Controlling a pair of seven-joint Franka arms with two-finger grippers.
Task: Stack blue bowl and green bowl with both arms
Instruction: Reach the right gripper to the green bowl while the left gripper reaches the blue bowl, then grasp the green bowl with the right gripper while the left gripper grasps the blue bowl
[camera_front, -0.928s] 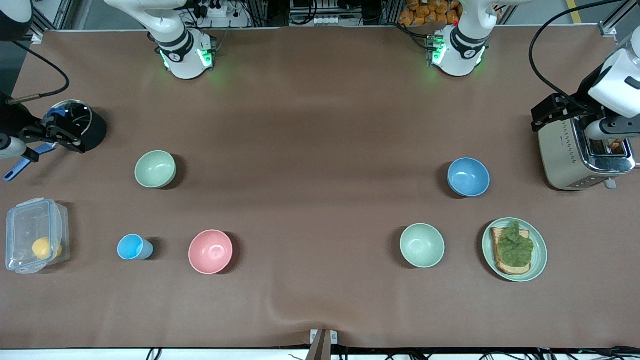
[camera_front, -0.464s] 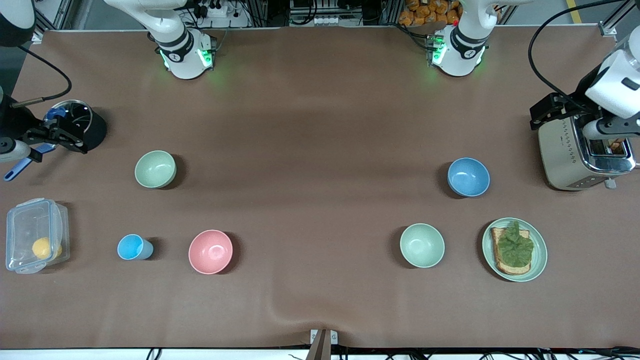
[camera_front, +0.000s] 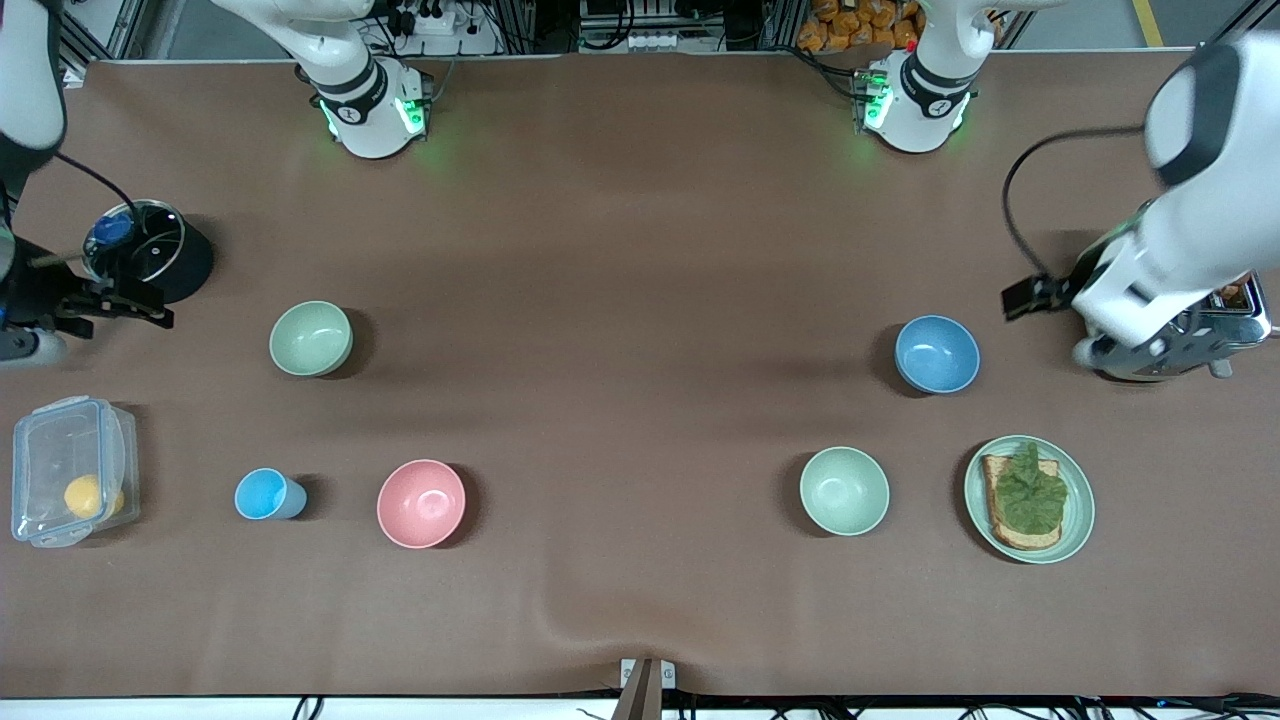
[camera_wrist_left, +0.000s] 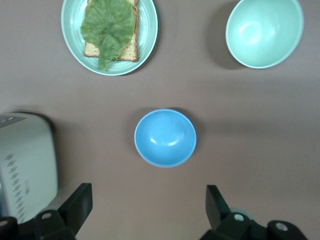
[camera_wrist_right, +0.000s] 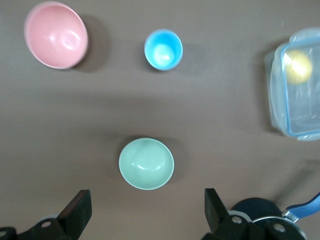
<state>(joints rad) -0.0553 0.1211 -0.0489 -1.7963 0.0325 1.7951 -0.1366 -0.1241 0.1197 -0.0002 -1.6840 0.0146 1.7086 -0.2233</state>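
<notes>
Pincers hang open up high: left pincer (camera_wrist_left: 145, 212) near the blue bowl (camera_front: 937, 354), right pincer (camera_wrist_right: 142, 212) near the green bowl (camera_front: 311, 338).

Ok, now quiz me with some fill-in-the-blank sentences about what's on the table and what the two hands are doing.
1. The blue bowl sits toward the ___ arm's end of the table.
2. The pink bowl stands beside the light-blue ___.
3. The green bowl lies ___ from the front camera than the pink bowl.
4. The left hand and the right hand both have their fingers ___, holding nothing.

Missing words: left; cup; farther; open
</notes>
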